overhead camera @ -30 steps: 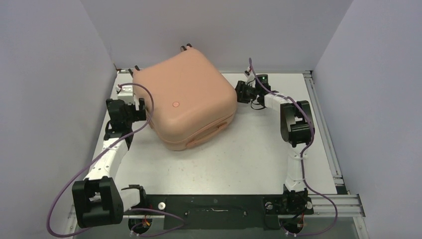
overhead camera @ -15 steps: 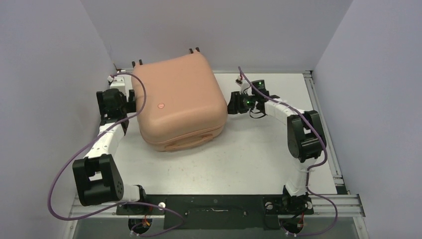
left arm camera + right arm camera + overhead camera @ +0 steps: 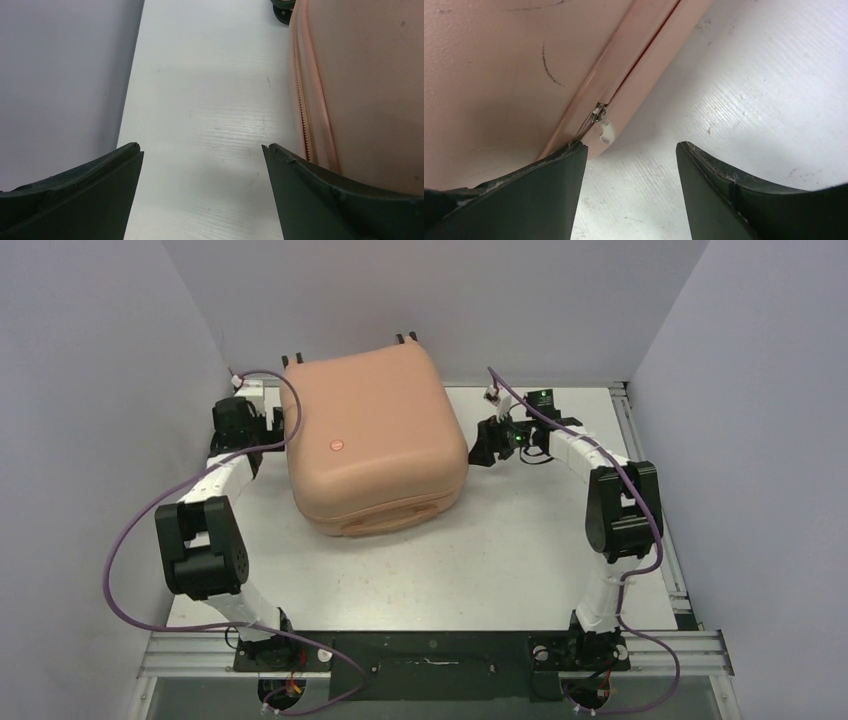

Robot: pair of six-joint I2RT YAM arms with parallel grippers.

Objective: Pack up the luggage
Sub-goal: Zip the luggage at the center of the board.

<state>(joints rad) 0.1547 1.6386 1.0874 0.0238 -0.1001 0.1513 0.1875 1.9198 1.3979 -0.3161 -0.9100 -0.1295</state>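
Seen from the top camera, the peach-pink luggage [image 3: 375,440] lies shut and flat at the back of the white desk [image 3: 500,550], now squarer to the rear wall than a second ago, when one corner pointed right. Its one red logo [image 3: 338,447] has slid slightly left. The left claw [image 3: 272,426] has travelled toward the back and sits against the case's left side, and that arm's elbow has moved away from its base. The right claw [image 3: 486,445], earlier pressed to the right side, now stands just beside it. Count here: one case, two arms, two claws, and two pairs of black wheels [image 3: 293,360] showing at the far edge. In the left wrist view, the left claw [image 3: 201,147] gapes wide over bare desk [image 3: 200,75], holding nothing. The luggage [image 3: 360,90] fills the right, its single zip [image 3: 302,110] running up the side, one wheel [image 3: 282,7] at the top; whether the right-hand finger [image 3: 340,200] touches the shell cannot be told. In the right wrist view, the right claw [image 3: 631,145] stands open with only desk [image 3: 749,90] between its two fingers. The luggage [image 3: 499,75] rises at left, and one pale zip pull [image 3: 605,129] hangs at the seam just ahead of the left-hand finger [image 3: 524,200].
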